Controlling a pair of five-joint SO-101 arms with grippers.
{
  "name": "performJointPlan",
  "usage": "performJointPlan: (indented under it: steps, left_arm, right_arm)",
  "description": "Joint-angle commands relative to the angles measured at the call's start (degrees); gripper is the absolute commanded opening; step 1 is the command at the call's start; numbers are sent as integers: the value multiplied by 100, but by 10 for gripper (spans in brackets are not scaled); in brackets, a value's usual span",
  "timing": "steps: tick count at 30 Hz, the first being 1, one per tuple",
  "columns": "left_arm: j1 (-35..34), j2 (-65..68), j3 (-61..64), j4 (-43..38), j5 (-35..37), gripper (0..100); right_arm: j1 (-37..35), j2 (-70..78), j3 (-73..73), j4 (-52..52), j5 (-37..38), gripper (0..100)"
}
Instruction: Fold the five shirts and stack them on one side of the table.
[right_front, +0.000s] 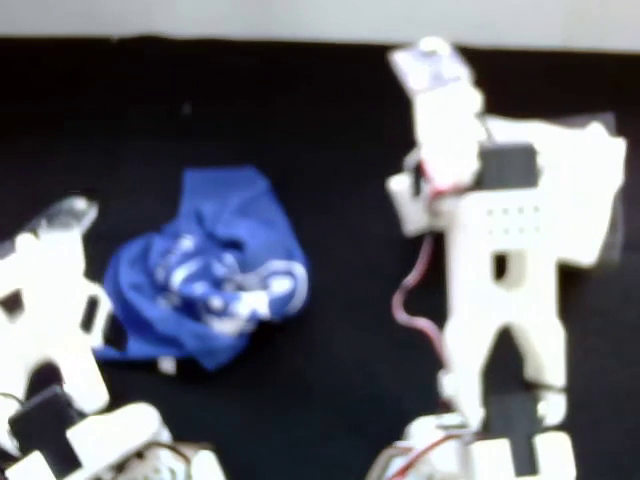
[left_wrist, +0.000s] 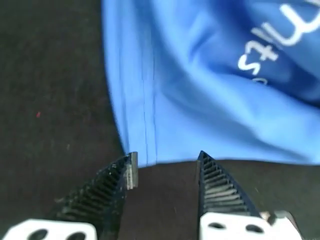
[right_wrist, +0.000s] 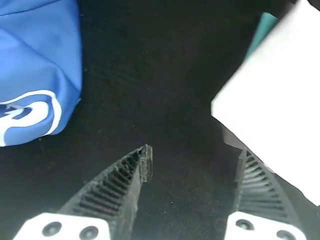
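A crumpled blue shirt with white print lies on the black table, left of centre. My left arm stands at the table's near left. My left gripper is open, its fingertips just short of the blue shirt's stitched hem corner, with nothing between them. My right arm rises on the right side. The right gripper is open over bare table, between the blue shirt and a white folded cloth.
The white folded cloth lies at the right side of the table, partly under the right arm, with a teal layer peeking from behind it. A red cable hangs along the right arm. A pale wall borders the far edge.
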Motion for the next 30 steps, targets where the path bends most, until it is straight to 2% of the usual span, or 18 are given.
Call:
performJointPlan:
  steps: [1,3,6,8,11,18,23,26,30]
  left_arm:
    - [277,-180,303,-316,-70,196]
    - [497,-180,418,-580,-35,196]
    - [716,-31,259,-1187,466,196]
    - [787,400,-163,-1442,677,196]
    - [752,1525,-1367,-1389,1011,196]
    - [22,3969,-5191,765,1521,193]
    - [-611,5042,-7222,1679,1503,195]
    - [-875,5534,-8066,2084,1266,194]
    - [-1051,5947,-8848,2655,1231,194]
  right_arm:
    - [-497,22,-13,-84,-70,266]
    - [-910,127,101,-101,-185,266]
    - [-1473,497,470,-444,-615,266]
    - [-1807,848,637,-787,-677,266]
    - [-2202,1402,488,-1103,-695,266]
    - [-3169,2712,-681,-1191,-721,266]
    - [-3345,4092,-1218,-1569,-949,266]
    - [-2985,5033,-1552,-1798,-958,266]
    - [-1982,5974,-2695,-1851,-958,266]
